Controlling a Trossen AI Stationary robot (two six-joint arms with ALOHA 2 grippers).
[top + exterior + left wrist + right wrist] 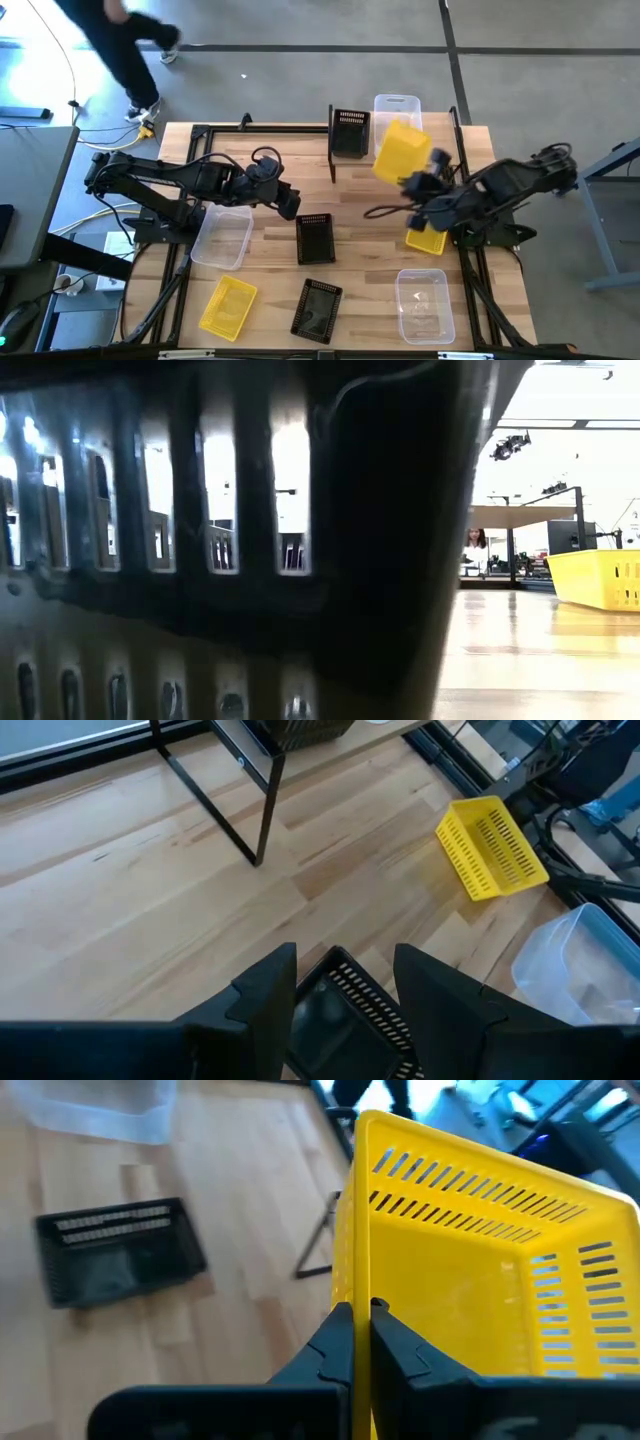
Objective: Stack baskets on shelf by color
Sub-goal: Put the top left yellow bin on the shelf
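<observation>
My right gripper (412,185) is shut on a yellow mesh basket (400,152) that is tilted in the air by the shelf (332,150). A black basket (350,130) and a clear tub (397,105) sit at the shelf. My left gripper (290,205) is open. In the left wrist view its fingers (265,995) stand on either side of one end of a black basket (345,1010), which lies at the table's middle (315,238). I see no touch there. My right gripper (360,1330) pinches one side wall of the yellow basket at its rim (358,1285). One finger is outside the wall and one inside. The basket is lifted clear of the table and tilted, with its open side turned toward the wrist camera.
On the table lie a second yellow basket (427,240) under the right arm, a clear tub (222,235), a yellow basket (228,305), a black basket (317,308) and a clear tub (423,303). That black basket (250,540) blocks most of the low view. A person walks beyond the far-left corner.
</observation>
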